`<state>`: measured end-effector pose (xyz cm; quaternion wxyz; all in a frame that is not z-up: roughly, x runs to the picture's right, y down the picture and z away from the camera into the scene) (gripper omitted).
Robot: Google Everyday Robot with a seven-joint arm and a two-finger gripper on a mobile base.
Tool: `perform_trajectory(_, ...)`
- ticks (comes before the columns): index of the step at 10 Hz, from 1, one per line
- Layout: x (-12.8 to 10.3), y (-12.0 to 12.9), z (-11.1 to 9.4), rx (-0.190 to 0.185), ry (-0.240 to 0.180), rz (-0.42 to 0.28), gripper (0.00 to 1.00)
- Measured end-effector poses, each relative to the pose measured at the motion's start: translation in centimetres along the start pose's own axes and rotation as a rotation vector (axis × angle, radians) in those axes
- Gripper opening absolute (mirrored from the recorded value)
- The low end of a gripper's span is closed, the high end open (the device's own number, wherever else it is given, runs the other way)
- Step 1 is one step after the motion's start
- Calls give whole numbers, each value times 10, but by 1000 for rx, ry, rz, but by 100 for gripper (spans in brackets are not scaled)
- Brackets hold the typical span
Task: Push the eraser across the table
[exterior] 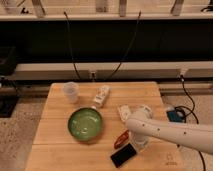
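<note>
The eraser (123, 155), a flat black rectangular block, lies near the front edge of the wooden table (60, 145), right of centre. My white arm reaches in from the right. My gripper (137, 141) points down at the table, just behind and to the right of the eraser and close to its far end. A small red object (121, 139) lies immediately left of the gripper, touching or almost touching the eraser's far side.
A green bowl (86, 124) sits left of the eraser. A clear plastic cup (71, 92) and a white bottle lying on its side (101, 96) are at the back. A white packet (125, 111) lies behind my arm. Cables hang behind the table.
</note>
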<state>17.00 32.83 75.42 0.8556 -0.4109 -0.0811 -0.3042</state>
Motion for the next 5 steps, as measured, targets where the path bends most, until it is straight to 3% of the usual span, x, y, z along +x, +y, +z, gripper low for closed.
perform_trajectory(5, -32, -26, -9, -14, 32, -61, 0)
